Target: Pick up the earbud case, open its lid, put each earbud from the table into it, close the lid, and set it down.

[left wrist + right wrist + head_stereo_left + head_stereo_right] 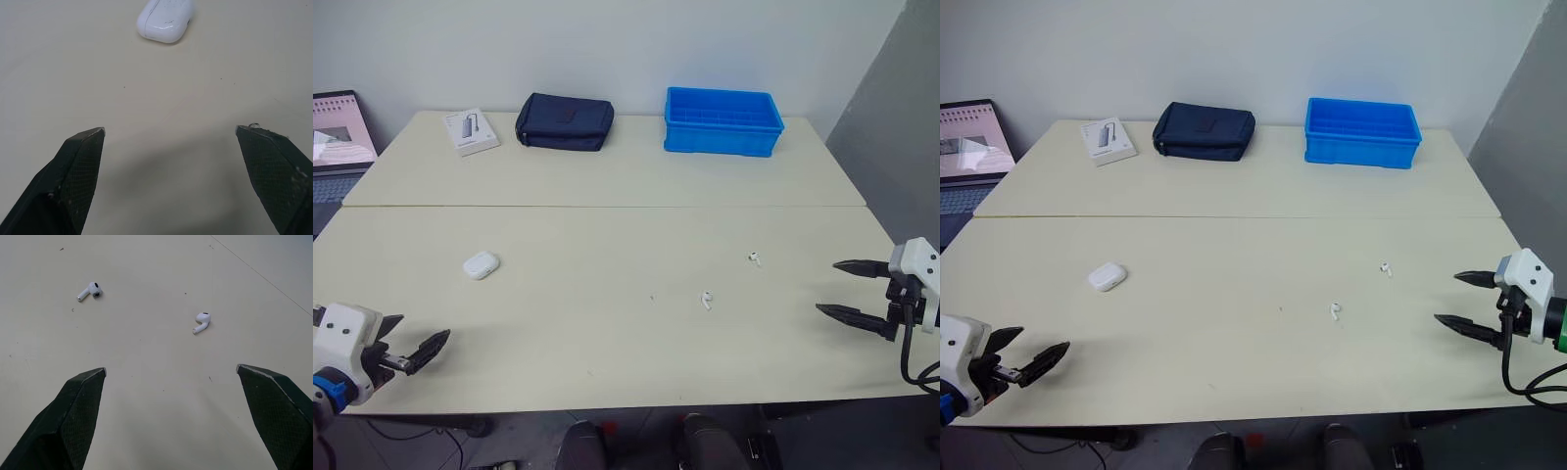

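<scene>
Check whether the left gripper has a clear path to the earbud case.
Probably yes: the left gripper is open, the earbud case lies just ahead of it, and only bare table sits between them.

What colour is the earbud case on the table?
Glossy white; the earbud case shows best in the left wrist view, lid shut.

Before you: a smooth, matt table; a glossy plastic earbud case; one earbud and the other earbud, equally shiny; a soft cloth pouch; a smooth plastic bin.
</scene>
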You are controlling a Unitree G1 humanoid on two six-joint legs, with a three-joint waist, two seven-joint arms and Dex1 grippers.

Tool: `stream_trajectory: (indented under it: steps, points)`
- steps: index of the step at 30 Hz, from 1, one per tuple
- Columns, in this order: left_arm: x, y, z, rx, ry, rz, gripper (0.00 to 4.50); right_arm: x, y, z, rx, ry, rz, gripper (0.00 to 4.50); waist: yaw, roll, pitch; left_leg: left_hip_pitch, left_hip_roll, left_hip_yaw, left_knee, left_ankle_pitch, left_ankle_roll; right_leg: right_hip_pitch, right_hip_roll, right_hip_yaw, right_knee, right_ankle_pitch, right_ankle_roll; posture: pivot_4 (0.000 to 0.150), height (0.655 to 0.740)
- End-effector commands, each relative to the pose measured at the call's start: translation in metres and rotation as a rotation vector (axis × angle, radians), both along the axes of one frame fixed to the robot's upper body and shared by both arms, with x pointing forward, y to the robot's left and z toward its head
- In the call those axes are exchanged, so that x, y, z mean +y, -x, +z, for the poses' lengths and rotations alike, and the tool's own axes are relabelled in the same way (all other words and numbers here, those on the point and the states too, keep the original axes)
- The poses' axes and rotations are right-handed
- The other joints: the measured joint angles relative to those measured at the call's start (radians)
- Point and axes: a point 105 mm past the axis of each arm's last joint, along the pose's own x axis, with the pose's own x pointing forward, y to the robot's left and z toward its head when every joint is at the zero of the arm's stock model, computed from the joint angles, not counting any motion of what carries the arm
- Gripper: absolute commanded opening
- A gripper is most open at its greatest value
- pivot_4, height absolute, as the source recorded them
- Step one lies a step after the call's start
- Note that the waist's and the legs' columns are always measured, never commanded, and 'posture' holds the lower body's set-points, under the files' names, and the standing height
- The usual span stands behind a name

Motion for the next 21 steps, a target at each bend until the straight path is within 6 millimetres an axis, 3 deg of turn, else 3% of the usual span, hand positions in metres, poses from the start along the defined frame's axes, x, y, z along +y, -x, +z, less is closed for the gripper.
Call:
stream_trajectory:
  steps: [1,6,21]
  points:
    - [0.004,-0.005,0.014,-0.04,-0.028,0.002,4.5,0.001,-0.001,0.008,-0.041,0.014,0.01,4.48,0.0,0.0,0.0,0.0,0.0,0.0,0.0,0.0,0.0,0.0,0.0,0.0,0.0,0.0,0.0,0.15,0.7218]
    - [0.001,-0.016,0.021,-0.088,-0.017,-0.021,4.5,0.003,-0.004,0.007,-0.049,0.001,0.009,4.48,0.001,0.0,0.0,0.0,0.0,0.0,0.0,0.0,0.0,0.0,0.0,0.0,0.0,0.0,0.0,0.15,0.7218]
    - [-0.006,-0.021,0.029,-0.118,0.03,-0.083,4.5,0.007,-0.005,0.006,-0.059,-0.006,0.015,4.48,0.0,0.0,0.0,0.0,0.0,0.0,0.0,0.0,0.0,0.0,0.001,0.0,0.001,0.003,0.005,0.15,0.7218]
